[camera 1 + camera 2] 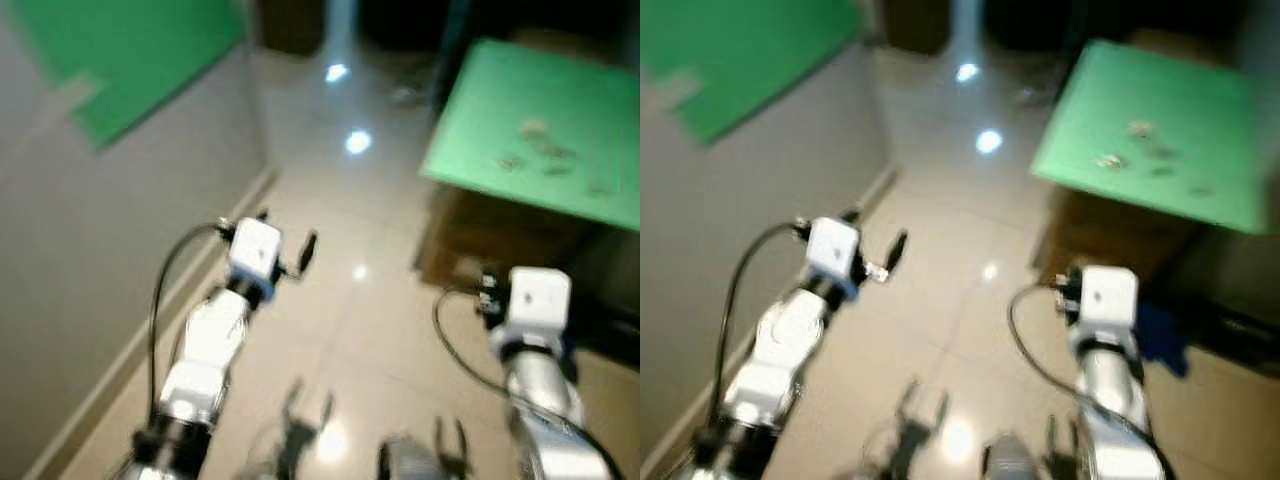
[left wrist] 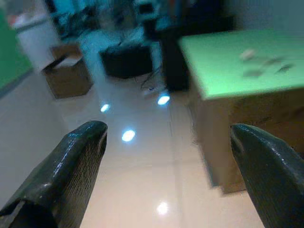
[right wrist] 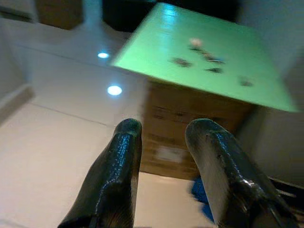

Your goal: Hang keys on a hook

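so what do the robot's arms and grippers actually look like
Both arms are silver with dark joints, each ending in a boxy white wrist block. A black cable loops off each arm. The left gripper and right gripper each have two long, glossy black fingers with rounded tips.

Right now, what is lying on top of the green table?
A few small items lie scattered on the green table, too blurred to identify as keys. Cardboard boxes sit beneath it; anything behind them is hidden.

Storeroom-like interior: glossy tiled floor point(image 1: 330, 330), cardboard boxes point(image 2: 69, 76), green-topped table point(image 1: 530, 130).
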Tool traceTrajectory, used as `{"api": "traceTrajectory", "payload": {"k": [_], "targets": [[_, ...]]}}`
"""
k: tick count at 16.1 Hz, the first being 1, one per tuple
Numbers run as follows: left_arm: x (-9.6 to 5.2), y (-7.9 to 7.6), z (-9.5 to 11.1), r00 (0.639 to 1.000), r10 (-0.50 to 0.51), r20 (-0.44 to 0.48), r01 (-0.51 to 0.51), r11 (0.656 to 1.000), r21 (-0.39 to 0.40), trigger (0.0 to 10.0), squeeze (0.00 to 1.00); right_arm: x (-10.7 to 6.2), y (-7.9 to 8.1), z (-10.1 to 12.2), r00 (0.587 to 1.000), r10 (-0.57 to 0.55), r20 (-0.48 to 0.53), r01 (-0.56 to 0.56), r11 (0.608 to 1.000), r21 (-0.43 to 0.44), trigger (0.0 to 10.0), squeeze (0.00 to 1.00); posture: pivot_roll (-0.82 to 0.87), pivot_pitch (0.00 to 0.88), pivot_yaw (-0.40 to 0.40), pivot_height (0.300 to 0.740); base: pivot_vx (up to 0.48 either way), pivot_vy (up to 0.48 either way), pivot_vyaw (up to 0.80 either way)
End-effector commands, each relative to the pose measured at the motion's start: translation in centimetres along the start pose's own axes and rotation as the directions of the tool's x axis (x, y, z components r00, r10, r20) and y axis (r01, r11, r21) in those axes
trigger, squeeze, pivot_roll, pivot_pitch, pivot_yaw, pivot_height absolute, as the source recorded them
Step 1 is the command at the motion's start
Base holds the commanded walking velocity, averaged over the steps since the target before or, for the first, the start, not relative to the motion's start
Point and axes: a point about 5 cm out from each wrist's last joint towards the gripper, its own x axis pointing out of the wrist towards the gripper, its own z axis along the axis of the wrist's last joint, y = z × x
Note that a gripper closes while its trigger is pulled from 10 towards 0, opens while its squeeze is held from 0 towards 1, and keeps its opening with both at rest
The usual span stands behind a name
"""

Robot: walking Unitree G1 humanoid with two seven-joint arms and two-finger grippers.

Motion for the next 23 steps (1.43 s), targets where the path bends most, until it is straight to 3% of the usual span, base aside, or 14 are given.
{"api": "traceTrajectory", "payload": {"k": [1, 3, 7, 11, 19, 23], "targets": [[-0.3, 1.0, 0.3, 0.999, 0.037, 0.008, -0.037, 0.999, 0.013, 10.0, 0.00, 0.0, 0.6, 0.0, 1.000, 0.031, -0.004, -0.031, 0.999, 0.017, 10.0, 0.00, -0.18, 0.105, 0.057, 0.740, 0.000, 0.000, -0.75], [-0.5, 1.3, 0.4, 0.999, 0.038, 0.027, -0.038, 0.999, 0.014, 10.0, 0.00, 1.3, 0.3, 0.9, 0.999, 0.038, 0.028, -0.037, 0.999, -0.008, 10.0, 0.00, -0.17, 0.093, 0.041, 0.740, 0.124, 0.000, -0.75], [-1.1, 1.5, -0.2, 0.998, 0.065, 0.004, -0.065, 0.998, 0.022, 10.0, 0.00, 1.9, -0.1, 1.5, 0.996, 0.019, 0.087, -0.015, 0.999, -0.045, 10.0, 0.00, -0.15, 0.096, 0.030, 0.740, 0.342, 0.000, -0.54], [-0.9, 1.9, 0.3, 0.997, 0.080, 0.022, -0.080, 0.997, 0.011, 10.0, 0.00, 1.9, 0.8, 1.4, 0.995, 0.041, 0.087, -0.035, 0.997, -0.074, 10.0, 0.00, -0.14, 0.097, 0.031, 0.740, 0.407, 0.000, 0.00], [-0.2, 1.5, 0.5, 0.999, 0.028, 0.025, -0.029, 1.000, 0.012, 10.0, 0.00, 2.0, -0.8, 1.8, 0.992, -0.056, 0.109, 0.060, 0.998, -0.033, 10.0, 0.00, -0.17, 0.111, 0.080, 0.740, 0.452, 0.000, 0.00], [0.2, 1.2, 0.6, 1.000, 0.002, 0.029, -0.003, 1.000, 0.012, 10.0, 0.00, 1.8, -0.1, 2.0, 0.993, -0.026, 0.115, 0.034, 0.997, -0.069, 10.0, 0.00, -0.18, 0.119, 0.102, 0.740, 0.464, 0.000, 0.00]]}}
